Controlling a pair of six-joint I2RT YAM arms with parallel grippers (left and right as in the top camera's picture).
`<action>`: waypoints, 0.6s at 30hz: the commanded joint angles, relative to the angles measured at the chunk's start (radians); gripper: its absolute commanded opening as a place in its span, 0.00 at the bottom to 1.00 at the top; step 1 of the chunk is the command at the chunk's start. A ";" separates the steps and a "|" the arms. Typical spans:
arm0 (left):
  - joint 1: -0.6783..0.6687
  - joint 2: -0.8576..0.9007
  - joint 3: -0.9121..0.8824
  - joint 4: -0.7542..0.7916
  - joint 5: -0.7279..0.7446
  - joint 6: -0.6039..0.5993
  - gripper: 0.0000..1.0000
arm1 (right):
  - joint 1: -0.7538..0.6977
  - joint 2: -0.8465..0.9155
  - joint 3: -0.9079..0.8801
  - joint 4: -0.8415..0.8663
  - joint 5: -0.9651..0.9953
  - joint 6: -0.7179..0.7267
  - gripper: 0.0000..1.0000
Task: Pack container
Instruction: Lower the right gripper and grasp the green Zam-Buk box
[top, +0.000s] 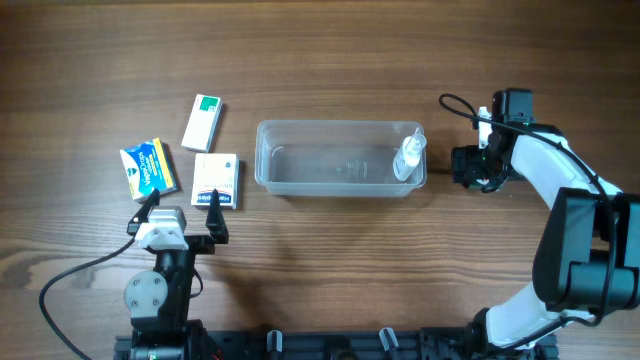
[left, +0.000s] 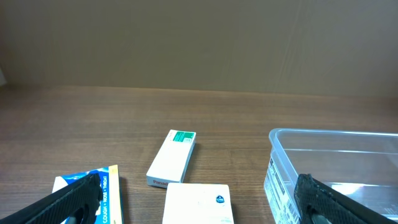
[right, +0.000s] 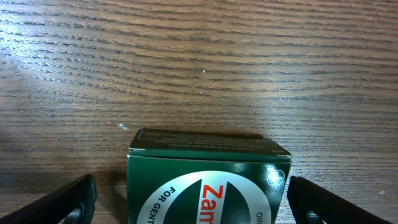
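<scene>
1. Container (top: 335, 190): clear rect. tub at mid-table, long side running left-right, open top up.
2. Inside it, at the right end: a small white bottle (top: 410, 157), leaning against the right wall. Rest of the tub floor is bare.
3. Left gripper (top: 184, 198): near-left of the tub, fingers spread wide and released, nothing held. It points toward the far side.
4. Just ahead of the left gripper: a white box w/ blue strip (top: 217, 180), lying flat. In the left wrist view it sits low, between the two fingers. There's no contact.
5. Left of that box: a blue-and-yellow pack (top: 148, 168), slightly tilted, near the white box but apart from it.
6. Farther back: a white carton w/ green end (top: 202, 122), lying flat and angled, apart from the other two.
7. Right gripper (right: 191, 183): just right of the tub's right end. Fingers are wide apart, one each side of a dark green box (right: 208, 180).
8. Green box: stands on the wood table (right: 199, 62), w/ a white oval and red letters "Zam" on the face. There's a clear gap at one finger and the other is v. close, so no grasp.
9. Black cable (top: 70, 275) runs from the left arm's wrist toward the near-left corner.
</scene>
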 joint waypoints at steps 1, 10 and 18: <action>0.000 -0.007 -0.005 -0.004 0.012 0.015 1.00 | -0.005 0.030 -0.007 0.004 -0.009 0.009 0.95; 0.000 -0.007 -0.005 -0.004 0.012 0.015 1.00 | -0.005 0.030 -0.007 -0.003 -0.009 0.013 0.67; 0.000 -0.007 -0.005 -0.005 0.012 0.015 1.00 | -0.005 0.022 0.011 -0.022 -0.009 0.072 0.60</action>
